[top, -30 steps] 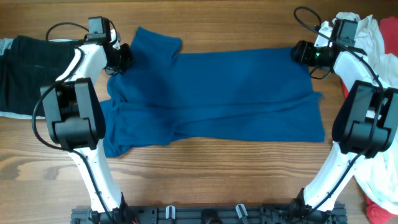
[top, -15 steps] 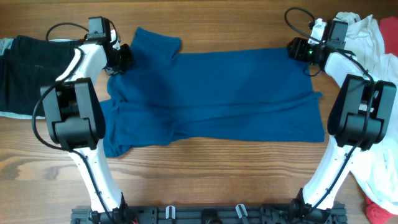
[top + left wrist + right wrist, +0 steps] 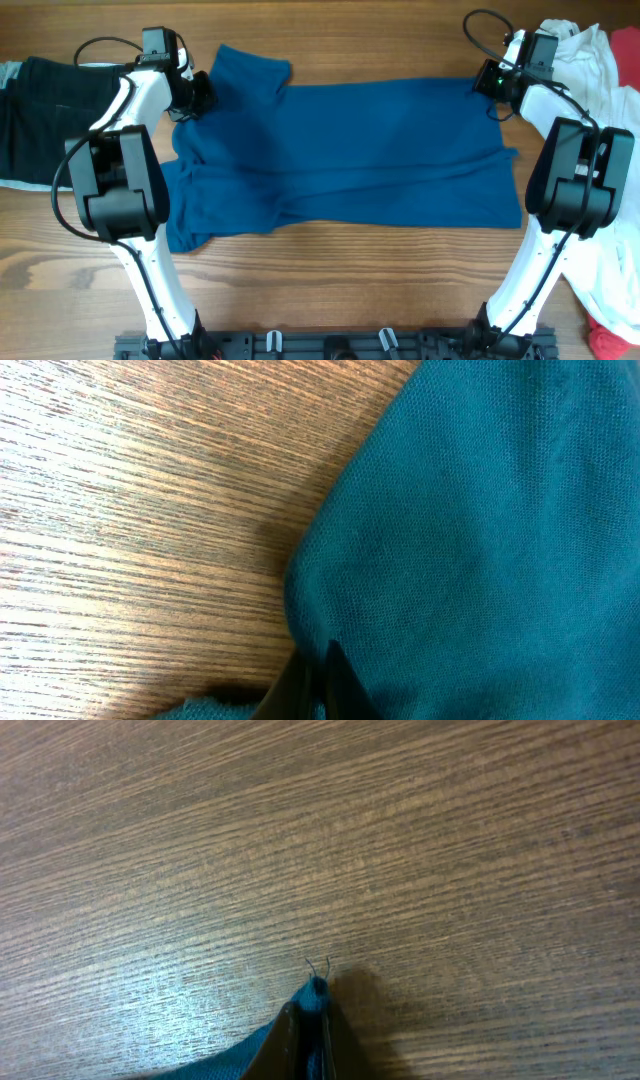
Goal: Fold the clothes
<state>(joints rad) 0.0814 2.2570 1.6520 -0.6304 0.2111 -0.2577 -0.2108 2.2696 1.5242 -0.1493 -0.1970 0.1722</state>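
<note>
A red fabric garment (image 3: 612, 345) lies at the near right corner of the wooden table (image 3: 350, 280), touching a crumpled white fabric garment (image 3: 605, 295) that runs along the right edge toward the far right corner. The large deep-blue fabric shirt (image 3: 380, 150) lies spread across the centre of the table, long axis left to right. Its right half is mostly flat, while its left half is creased, with one flap reaching toward the near edge. At the left edge, well apart from the shirt's centre, lies a black fabric garment (image 3: 40, 110), with a sliver of pale grey fabric (image 3: 8, 72) just beyond it. The left gripper (image 3: 203, 95) sits at the far left part of the shirt; in the left wrist view its fingertips (image 3: 312, 685) are closed on a fold of the blue fabric above bare wood. The right gripper (image 3: 480, 84) sits at the shirt's far right corner; in the right wrist view its fingertips (image 3: 308, 1030) are pinched together on the very tip of that corner, with loose threads protruding and bare table beyond.
</note>
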